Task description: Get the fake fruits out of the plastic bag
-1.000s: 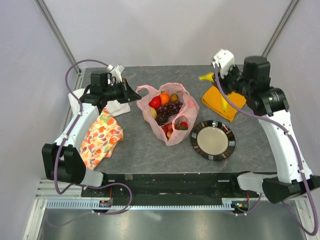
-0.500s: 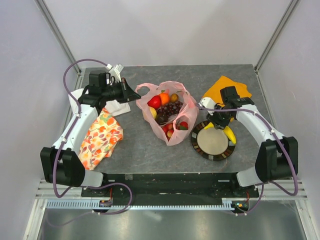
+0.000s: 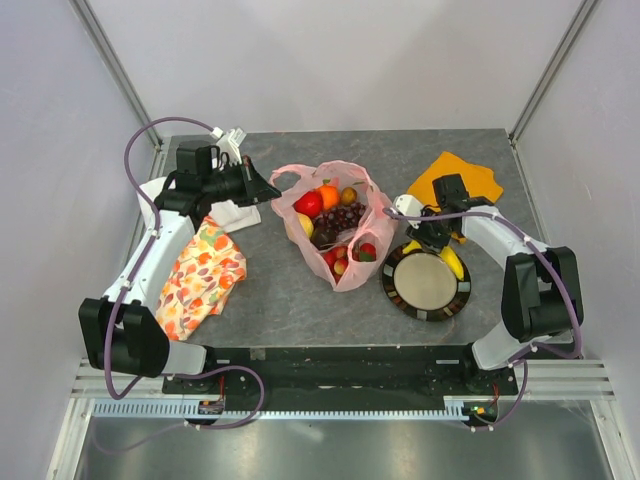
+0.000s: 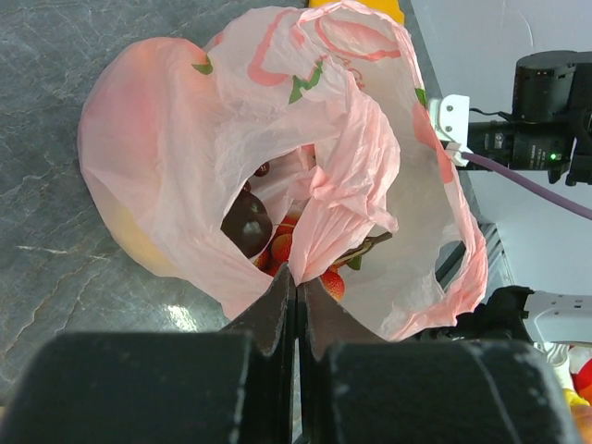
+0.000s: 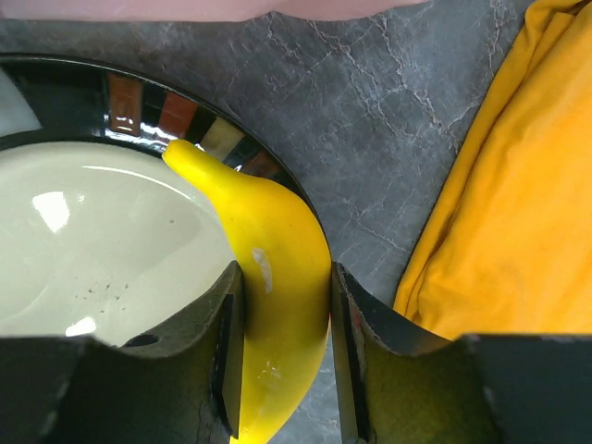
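The pink plastic bag (image 3: 352,272) lies open mid-table. It holds an orange (image 3: 328,195), a red fruit (image 3: 308,204), a dark grape bunch (image 3: 341,218), a brown oval (image 3: 347,195), a yellow apple (image 3: 304,226) and red berries (image 3: 340,263). My left gripper (image 3: 268,190) is shut on the bag's left rim (image 4: 305,250) and holds the mouth open. My right gripper (image 3: 432,240) is shut on the yellow banana (image 5: 277,268), low over the striped plate's rim (image 5: 139,102). The banana's ends (image 3: 456,263) show on either side of the gripper.
The plate (image 3: 427,319) sits right of the bag. An orange cloth (image 3: 466,178) lies at the back right, close beside my right fingers (image 5: 518,185). A floral cloth (image 3: 200,276) and a white cloth (image 3: 236,213) lie under the left arm.
My right arm has swung down from above the orange cloth to the plate, carrying the banana. The left gripper and the bag have not moved.
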`<action>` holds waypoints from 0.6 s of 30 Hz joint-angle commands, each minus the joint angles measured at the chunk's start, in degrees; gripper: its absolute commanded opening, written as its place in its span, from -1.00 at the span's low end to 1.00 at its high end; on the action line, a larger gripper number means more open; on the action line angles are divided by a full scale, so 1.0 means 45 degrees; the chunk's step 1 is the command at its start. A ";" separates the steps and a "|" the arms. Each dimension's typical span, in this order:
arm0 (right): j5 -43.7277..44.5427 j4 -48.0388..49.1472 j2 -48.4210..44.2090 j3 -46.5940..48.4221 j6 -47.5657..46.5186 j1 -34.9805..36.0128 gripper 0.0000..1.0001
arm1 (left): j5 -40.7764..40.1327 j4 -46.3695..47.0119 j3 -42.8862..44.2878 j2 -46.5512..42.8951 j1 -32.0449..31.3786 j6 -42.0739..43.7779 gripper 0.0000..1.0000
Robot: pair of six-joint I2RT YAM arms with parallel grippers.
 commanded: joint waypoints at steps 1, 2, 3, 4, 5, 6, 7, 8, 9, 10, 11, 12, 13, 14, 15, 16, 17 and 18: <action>-0.0125 0.1020 0.0036 -0.0409 -0.0368 -0.0016 -0.23 | -0.0152 -0.0017 0.0191 -0.0052 -0.0012 0.0495 -0.97; -0.0106 0.1097 0.0076 -0.0545 -0.0387 -0.0016 -0.20 | -0.0133 0.0002 0.0230 -0.0051 -0.0012 0.0475 -0.97; -0.0067 0.1272 0.0076 -0.0643 -0.0445 -0.0035 -0.16 | -0.0132 -0.0017 0.0269 0.0026 -0.0012 0.0475 -0.97; 0.0050 0.1448 0.0037 -0.0740 -0.0485 -0.0016 -0.02 | -0.0132 -0.0018 0.0289 0.0046 -0.0012 0.0475 -0.97; 0.0147 0.1585 -0.0002 -0.0935 -0.0504 -0.0016 0.05 | -0.0113 -0.0018 0.0328 0.0066 -0.0012 0.0475 -0.97; 0.0206 0.1780 -0.0080 -0.0975 -0.0505 -0.0035 0.11 | -0.0132 0.0002 0.0367 0.0105 -0.0012 0.0475 -0.97; 0.0284 0.1820 -0.0196 -0.0995 -0.0466 -0.0016 0.46 | -0.0132 0.0002 0.0367 0.0105 -0.0032 0.0475 -0.97; 0.0614 0.1840 -0.0275 -0.0899 -0.0137 -0.0016 0.76 | -0.0113 -0.0017 0.0387 0.0124 -0.0012 0.0475 -0.97; 0.0733 0.1705 -0.0353 -0.0762 0.0079 -0.0016 0.96 | -0.0113 -0.0018 0.0406 0.0105 -0.0012 0.0495 -0.97; 0.0812 0.1394 -0.0508 -0.0568 0.0178 -0.0016 0.96 | -0.0113 0.0002 0.0387 0.0086 -0.0012 0.0495 -0.97; 0.0774 0.0869 -0.0645 0.0188 0.0179 -0.0055 0.96 | -0.0074 -0.0056 0.0406 0.0066 -0.0012 0.0495 -0.97; 0.0657 -0.0161 -0.0821 0.0641 0.0314 -0.0132 0.96 | -0.0016 -0.0095 0.0426 0.0085 -0.0012 0.0533 -0.97; 0.0482 -0.0597 -0.1287 0.1148 0.0470 -0.0249 0.96 | 0.0062 -0.0134 0.0426 0.0085 -0.0012 0.0534 -0.97; 0.0287 -0.0969 -0.1562 0.2217 0.0627 -0.0502 0.96 | 0.0179 -0.0135 0.0426 0.0085 -0.0032 0.0534 -0.97; -0.0160 -0.1630 -0.1951 0.2807 0.1131 -0.0620 0.96 | 0.0257 -0.0135 0.0387 0.0066 -0.0032 0.0534 -0.97; -0.0377 -0.1907 -0.2149 0.3973 0.1387 -0.0660 0.96 | 0.0394 -0.0135 0.0329 0.0085 -0.0167 0.0553 -0.97; -0.0727 -0.2123 -0.2267 0.4546 0.1699 -0.0641 0.96 | 0.0434 -0.0135 0.0251 0.0066 -0.0265 0.0650 -0.97; -0.1523 -0.2299 -0.2326 0.5093 0.2553 -0.0641 0.96 | 0.0415 -0.0154 0.0192 0.0027 -0.0363 0.0670 -0.97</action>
